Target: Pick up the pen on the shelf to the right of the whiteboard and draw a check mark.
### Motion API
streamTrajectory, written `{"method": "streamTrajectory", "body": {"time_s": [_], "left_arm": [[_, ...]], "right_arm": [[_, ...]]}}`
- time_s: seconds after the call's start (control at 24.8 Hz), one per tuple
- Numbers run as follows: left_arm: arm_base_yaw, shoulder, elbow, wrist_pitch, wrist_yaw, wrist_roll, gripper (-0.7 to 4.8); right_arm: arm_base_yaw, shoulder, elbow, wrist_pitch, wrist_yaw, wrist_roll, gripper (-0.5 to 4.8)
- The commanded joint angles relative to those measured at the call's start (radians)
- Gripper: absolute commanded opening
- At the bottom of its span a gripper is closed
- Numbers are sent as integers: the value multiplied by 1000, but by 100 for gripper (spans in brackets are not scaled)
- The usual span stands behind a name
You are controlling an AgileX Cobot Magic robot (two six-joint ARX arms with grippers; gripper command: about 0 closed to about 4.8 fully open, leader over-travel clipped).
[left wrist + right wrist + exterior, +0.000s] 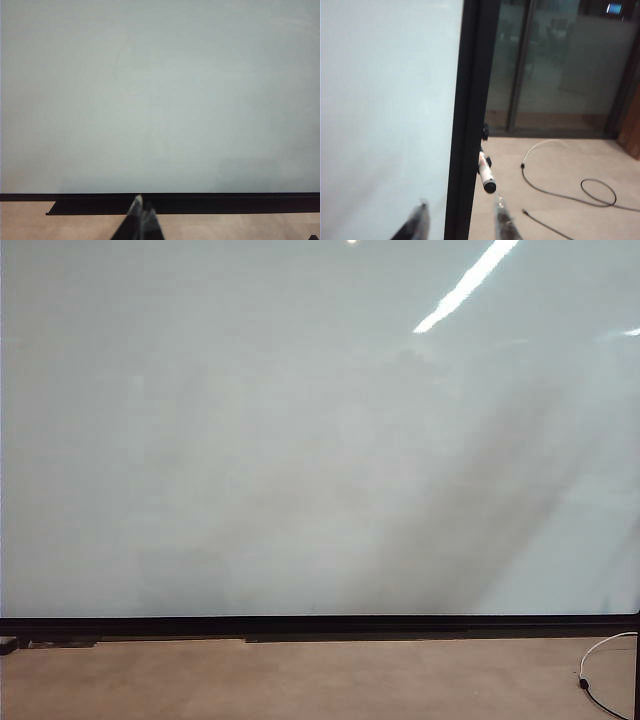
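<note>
Across the exterior view the whiteboard (300,440) fills nearly everything, blank, with its black bottom frame running along the lower part and bare floor (300,680) beneath; at the lower right a white cable (600,650) curls on the floor. Neither arm nor the pen shows there. Only the left wrist view shows the left tool (142,206), low in the middle before the board's bottom frame, its fingertips close together with no visible gap and nothing between them. Only the right wrist view shows the pen (486,172), sticking out from the board's black side frame, dark end toward the camera. The right tool (461,212) sits below it, fingers spread apart and empty, straddling that frame.
</note>
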Motion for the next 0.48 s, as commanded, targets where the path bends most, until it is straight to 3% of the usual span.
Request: {"method": "streamTrajectory", "body": {"time_s": [0.04,0.48], "left_arm": [[0,1,3,7,0,4,-4],[0,1,3,6,0,4,-4]], "right_arm": [[-5,85,5,116,-25,26,158],[-5,486,85,407,-103,43,160]]}}
